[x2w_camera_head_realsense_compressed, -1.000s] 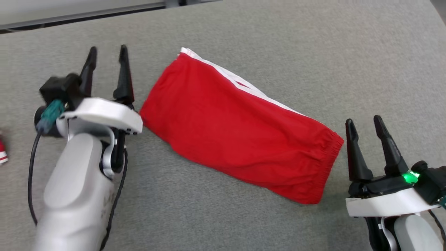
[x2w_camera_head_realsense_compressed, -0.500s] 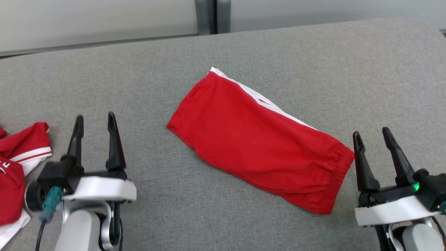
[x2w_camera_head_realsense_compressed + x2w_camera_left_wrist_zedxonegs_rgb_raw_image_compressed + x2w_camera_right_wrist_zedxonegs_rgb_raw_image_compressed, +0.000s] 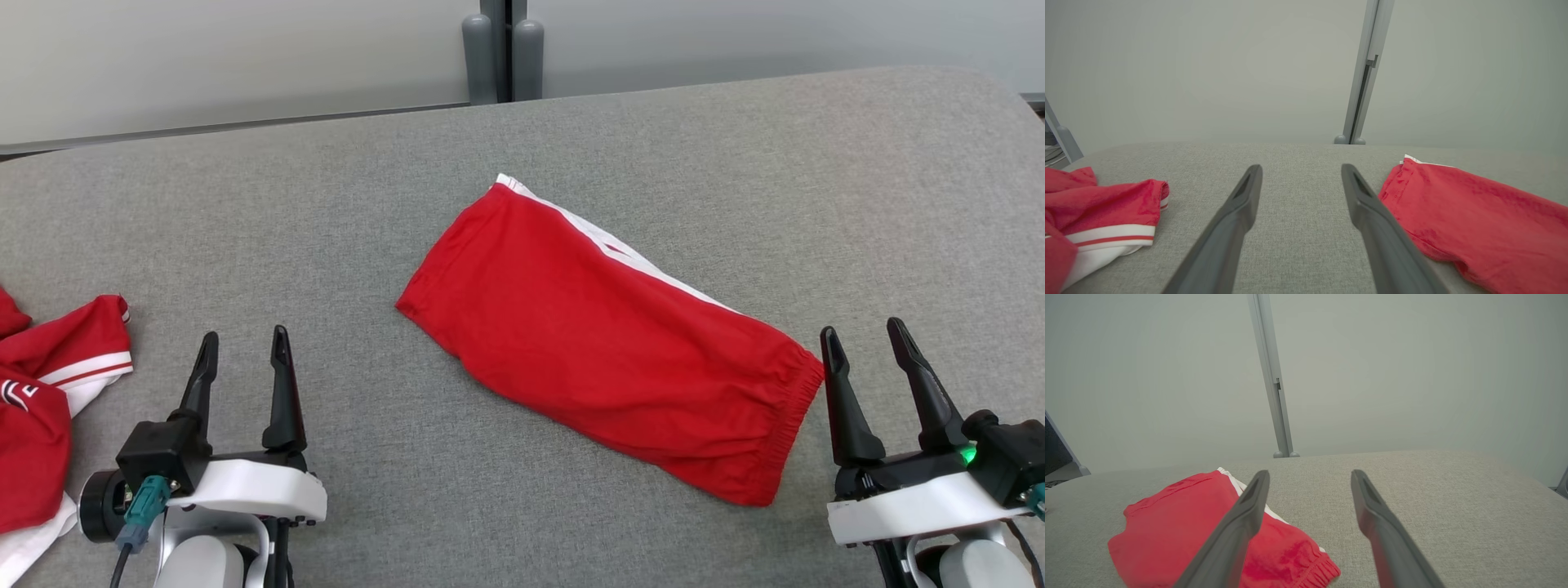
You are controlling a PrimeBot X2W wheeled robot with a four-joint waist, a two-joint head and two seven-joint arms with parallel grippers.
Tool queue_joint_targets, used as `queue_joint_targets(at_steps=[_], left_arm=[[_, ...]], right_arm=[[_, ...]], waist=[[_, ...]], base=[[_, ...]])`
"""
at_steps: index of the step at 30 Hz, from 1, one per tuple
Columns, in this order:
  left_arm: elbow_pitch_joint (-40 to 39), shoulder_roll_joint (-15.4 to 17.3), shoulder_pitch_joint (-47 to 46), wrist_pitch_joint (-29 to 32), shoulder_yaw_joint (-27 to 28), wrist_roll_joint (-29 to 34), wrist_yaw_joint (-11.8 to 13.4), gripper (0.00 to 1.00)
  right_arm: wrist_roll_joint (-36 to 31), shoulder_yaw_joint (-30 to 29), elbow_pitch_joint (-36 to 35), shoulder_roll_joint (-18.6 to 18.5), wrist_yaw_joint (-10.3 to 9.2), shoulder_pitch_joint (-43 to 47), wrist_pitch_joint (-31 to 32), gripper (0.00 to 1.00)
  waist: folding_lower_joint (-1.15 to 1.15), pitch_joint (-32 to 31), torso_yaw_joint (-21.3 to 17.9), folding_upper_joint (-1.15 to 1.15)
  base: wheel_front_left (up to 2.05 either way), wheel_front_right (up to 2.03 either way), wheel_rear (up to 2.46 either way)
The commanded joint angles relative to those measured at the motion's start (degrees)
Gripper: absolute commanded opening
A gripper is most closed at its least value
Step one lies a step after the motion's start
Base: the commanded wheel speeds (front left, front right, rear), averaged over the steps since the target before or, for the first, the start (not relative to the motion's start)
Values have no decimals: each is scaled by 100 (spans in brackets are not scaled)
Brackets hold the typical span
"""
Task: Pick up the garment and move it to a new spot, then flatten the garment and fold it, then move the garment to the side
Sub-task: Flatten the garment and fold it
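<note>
Though right wrist view crops garment (image 3: 1167,522), head view frames it whole

No text, label or number is legible.

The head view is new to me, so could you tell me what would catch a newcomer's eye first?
The folded red shorts lie diagonally across the middle of the grey surface. The left gripper and right gripper stand open at the lower corners, holding nothing. A crumpled red-and-white garment sits at the left edge.
</note>
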Motion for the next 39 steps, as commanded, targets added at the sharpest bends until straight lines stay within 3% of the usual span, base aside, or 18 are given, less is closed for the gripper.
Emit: queue_joint_targets(at_steps=[1, 10, 14, 24, 28, 32, 33, 34, 35, 39], left_arm=[[13, 31, -57, 0, 15, 45, -28, 100], [82, 0, -135, -1, 14, 129, -74, 100], [270, -12, -445, -1, -250, 226, -266, 100], [2254, -21, -2100, 901, -1055, 148, -809, 100], [3045, 124, -2574, 1272, -1096, 82, -865, 100], [3653, 182, -2694, 1917, -1154, 163, -646, 100], [3721, 176, -2696, 2032, -1186, 179, -619, 69], [3755, 184, -2708, 2127, -1246, 248, -596, 24], [3780, 180, -2707, 2219, -1280, 256, -576, 0], [3673, 257, -2723, 2352, -1383, 347, -481, 0]], right_arm=[[34, -19, -17, -19, -2, 49, 1, 100], [28, -16, -30, -43, -2, -12, 1, 100], [33, -14, -55, -43, -2, -119, 0, 100], [104, 315, 56, 11, -2, -390, -49, 100], [151, 332, 172, 54, -2, -420, -92, 100], [200, 247, 247, 64, -2, -356, -127, 100], [205, 231, 257, 61, -2, -345, -141, 100], [208, 217, 264, 60, -2, -335, -153, 100], [211, 195, 273, 57, -2, -322, -161, 100], [219, 150, 269, 71, -2, -349, -172, 100]], waist=[[0, 5, 3, 0], [0, 92, 67, 0], [0, 228, 47, 0], [0, 648, -481, 0], [0, 764, -739, 0], [0, 800, -833, 0], [0, 800, -839, 0], [0, 799, -838, 0], [0, 800, -830, 0], [0, 812, -762, 0]], base=[[0, 0, 0], [0, 0, 0], [0, 0, 0], [0, 0, 0], [0, 0, 0], [0, 0, 0], [0, 0, 0], [0, 0, 0], [0, 0, 0], [0, 0, 0]])
